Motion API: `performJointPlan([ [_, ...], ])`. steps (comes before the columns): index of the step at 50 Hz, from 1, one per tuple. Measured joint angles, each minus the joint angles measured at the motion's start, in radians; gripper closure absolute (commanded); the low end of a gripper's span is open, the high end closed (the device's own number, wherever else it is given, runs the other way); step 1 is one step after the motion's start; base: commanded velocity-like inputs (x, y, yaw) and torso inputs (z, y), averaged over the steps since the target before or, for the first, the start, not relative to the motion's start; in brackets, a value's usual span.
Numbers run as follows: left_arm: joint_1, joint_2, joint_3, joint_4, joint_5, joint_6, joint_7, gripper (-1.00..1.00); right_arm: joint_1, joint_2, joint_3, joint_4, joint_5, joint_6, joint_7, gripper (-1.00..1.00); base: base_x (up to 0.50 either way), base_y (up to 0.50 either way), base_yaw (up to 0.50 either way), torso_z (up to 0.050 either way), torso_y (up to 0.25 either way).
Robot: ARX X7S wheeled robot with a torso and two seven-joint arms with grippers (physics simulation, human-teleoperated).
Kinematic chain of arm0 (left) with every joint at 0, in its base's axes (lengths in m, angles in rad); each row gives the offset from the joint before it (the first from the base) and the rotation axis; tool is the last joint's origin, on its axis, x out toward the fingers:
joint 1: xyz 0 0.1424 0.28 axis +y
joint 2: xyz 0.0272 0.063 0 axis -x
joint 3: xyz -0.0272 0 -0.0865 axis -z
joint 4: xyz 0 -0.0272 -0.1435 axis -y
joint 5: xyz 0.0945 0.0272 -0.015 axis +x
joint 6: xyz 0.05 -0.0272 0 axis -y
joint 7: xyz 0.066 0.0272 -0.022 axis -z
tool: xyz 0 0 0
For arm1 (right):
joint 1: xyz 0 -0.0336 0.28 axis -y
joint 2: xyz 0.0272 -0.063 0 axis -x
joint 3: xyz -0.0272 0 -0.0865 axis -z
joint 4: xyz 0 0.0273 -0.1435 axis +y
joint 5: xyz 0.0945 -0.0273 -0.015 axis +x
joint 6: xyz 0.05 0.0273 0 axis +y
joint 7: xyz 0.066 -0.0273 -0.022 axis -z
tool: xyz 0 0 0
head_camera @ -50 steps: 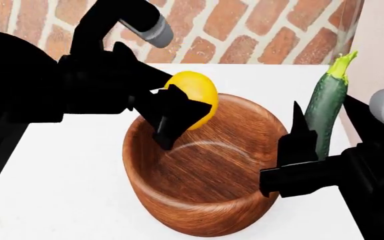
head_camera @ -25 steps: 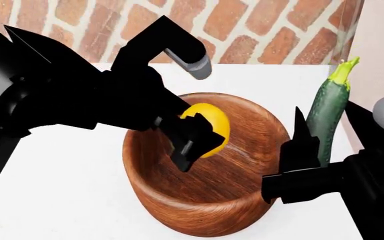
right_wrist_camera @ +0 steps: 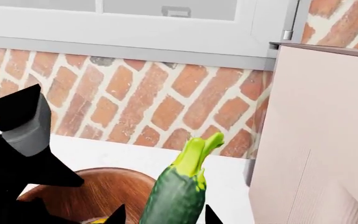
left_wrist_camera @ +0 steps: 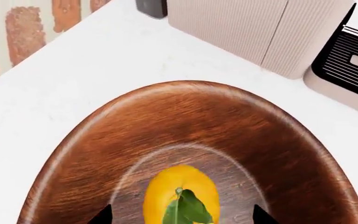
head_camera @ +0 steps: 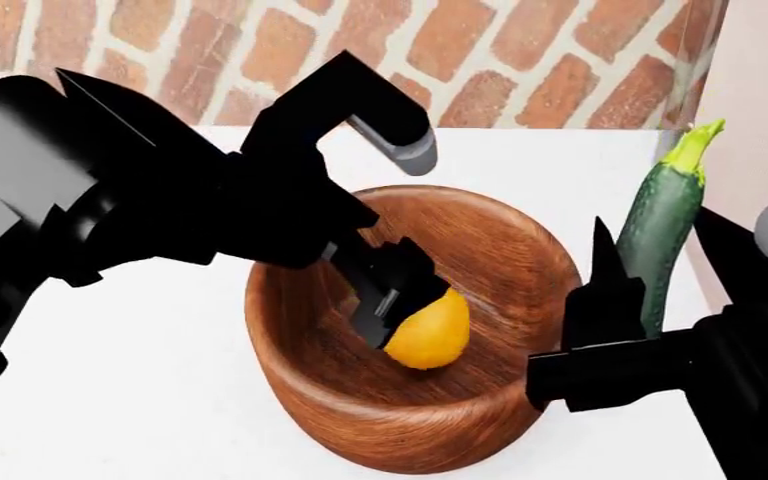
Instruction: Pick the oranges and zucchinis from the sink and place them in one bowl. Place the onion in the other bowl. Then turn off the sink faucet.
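Note:
The brown wooden bowl (head_camera: pixel 491 205) (left_wrist_camera: pixel 185 88) stands on the white counter. An orange (head_camera: pixel 431 335) (left_wrist_camera: pixel 179 184) with a green leaf lies on the bowl's floor. My left gripper (head_camera: pixel 391 305) (left_wrist_camera: pixel 182 217) hangs inside the bowl just above the orange, open, with both fingertips clear of the fruit. My right gripper (head_camera: pixel 662 290) (right_wrist_camera: pixel 163 217) is shut on a dark green zucchini (head_camera: pixel 662 215) (right_wrist_camera: pixel 179 191), holding it upright beside the bowl's right rim, pale stem tip up. The sink's black edge shows at the left of the head view; the onion, the other bowl and the sink faucet are out of view.
A brick wall (head_camera: pixel 491 60) runs behind the white counter (head_camera: pixel 131 340). A beige cabinet side (right_wrist_camera: pixel 316 140) rises to the right of the zucchini. In the left wrist view a beige ribbed box (left_wrist_camera: pixel 229 28) and a black-and-beige appliance (left_wrist_camera: pixel 347 60) stand beyond the bowl.
My left gripper has come over the rim and down into the bowl with the orange, then let it go; the orange now rests on the bowl's floor. The right arm has barely moved.

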Motion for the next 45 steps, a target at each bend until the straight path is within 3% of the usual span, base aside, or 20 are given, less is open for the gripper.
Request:
performJointPlan([
  [9,-0.013,-0.019,0.012,0.019,-0.032,0.023,-0.02,-1.0,0.005,-0.004,0.009,0.006,0.008,0.008,-0.002,1.0,0.0,0.0,0.0,0.0,0.0],
  [19,-0.013,-0.128,-0.074,0.113,-0.106,0.044,-0.116,-1.0,0.041,-0.047,0.033,0.045,0.047,0.042,-0.015,1.0,0.0,0.0,0.0,0.0,0.0],
  [37,0.162,-0.531,-0.33,0.556,-0.331,0.049,-0.535,-1.0,0.082,-0.311,0.05,0.334,0.178,0.144,-0.16,1.0,0.0,0.0,0.0,0.0,0.0],
  [45,0.247,-0.666,-0.416,0.698,-0.42,0.06,-0.674,-1.0,0.063,-0.436,0.05,0.49,0.245,0.174,-0.264,1.0,0.0,0.0,0.0,0.0,0.0],
])
